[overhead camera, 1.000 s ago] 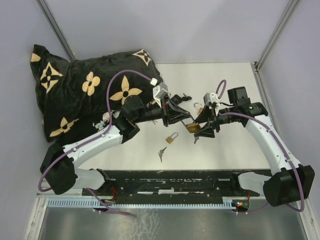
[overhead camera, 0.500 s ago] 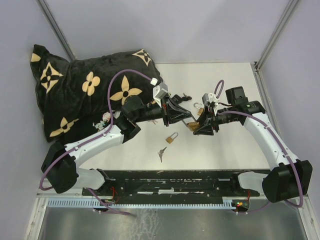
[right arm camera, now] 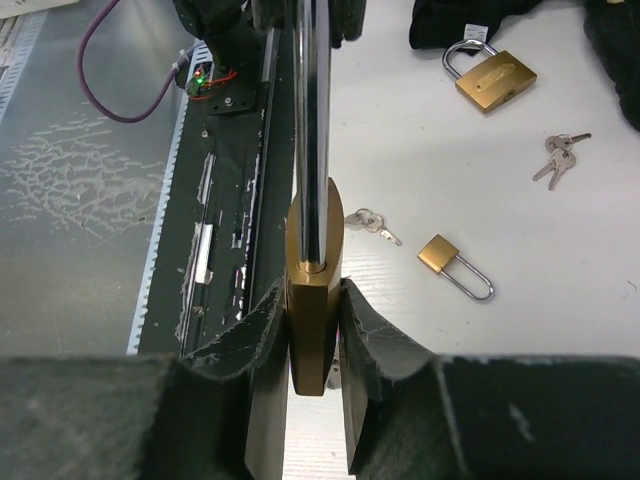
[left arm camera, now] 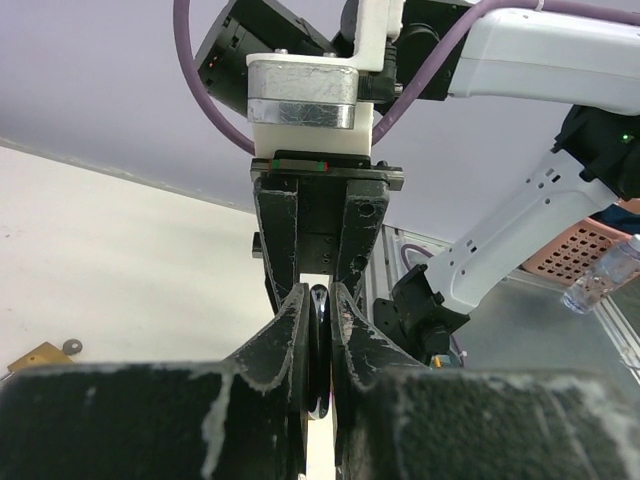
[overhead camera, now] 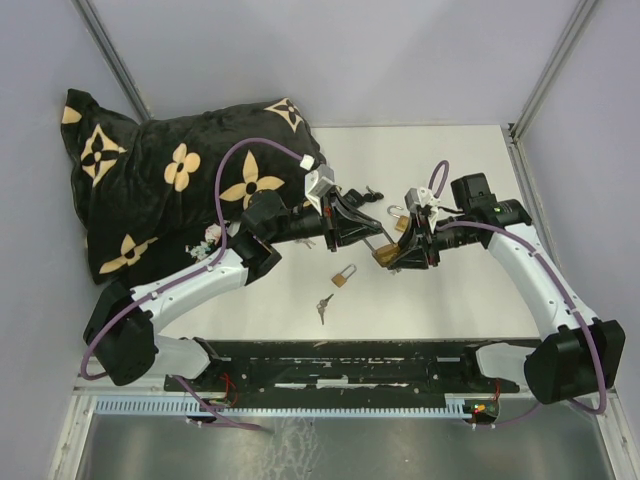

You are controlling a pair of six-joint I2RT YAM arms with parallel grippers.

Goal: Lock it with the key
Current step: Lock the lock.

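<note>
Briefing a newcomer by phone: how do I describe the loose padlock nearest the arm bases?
From the black flowered cushion on the left, move right to mid-table. Beside a bunch of keys lies a small brass padlock. Unlike the held padlock it lies free, and its shackle is longer than that of the wider padlock behind.

You have four brass padlocks [right arm camera: 313, 290] in sight, two bunches of keys [right arm camera: 368, 222] lying on the tabletop [overhead camera: 450, 300], one black flower-patterned pillow [overhead camera: 170, 180] at ten o'clock, plus two arms [overhead camera: 200, 285].
</note>
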